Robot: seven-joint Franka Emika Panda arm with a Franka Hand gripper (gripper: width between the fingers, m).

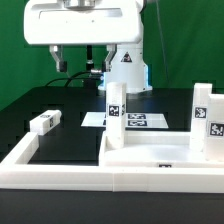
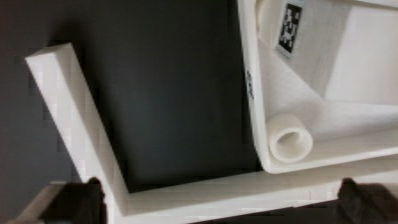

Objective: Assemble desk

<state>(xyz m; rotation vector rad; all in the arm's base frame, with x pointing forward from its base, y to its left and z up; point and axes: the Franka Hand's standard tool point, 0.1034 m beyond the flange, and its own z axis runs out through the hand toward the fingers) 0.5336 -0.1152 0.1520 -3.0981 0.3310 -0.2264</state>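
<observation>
The white tabletop panel [image 1: 150, 152] lies against the front rim, with three white tagged legs standing on it, one at its left corner [image 1: 116, 108] and two at its right [image 1: 207, 116]. A fourth leg [image 1: 45, 122] lies loose on the black surface at the exterior view's left. My gripper [image 1: 78, 66] hangs open and empty, high above the front rim near the panel's front left corner. In the wrist view the panel [image 2: 311, 100] shows a round socket [image 2: 288, 146] and a tagged leg [image 2: 290, 25]. My gripper [image 2: 214, 205] holds nothing, its dark fingertips [image 2: 64, 205] wide apart.
The long white rim [image 1: 50, 168] frames the black surface; its corner shows in the wrist view [image 2: 80, 120]. The marker board [image 1: 140, 121] lies flat behind the panel. The arm's white base [image 1: 125, 68] stands at the back.
</observation>
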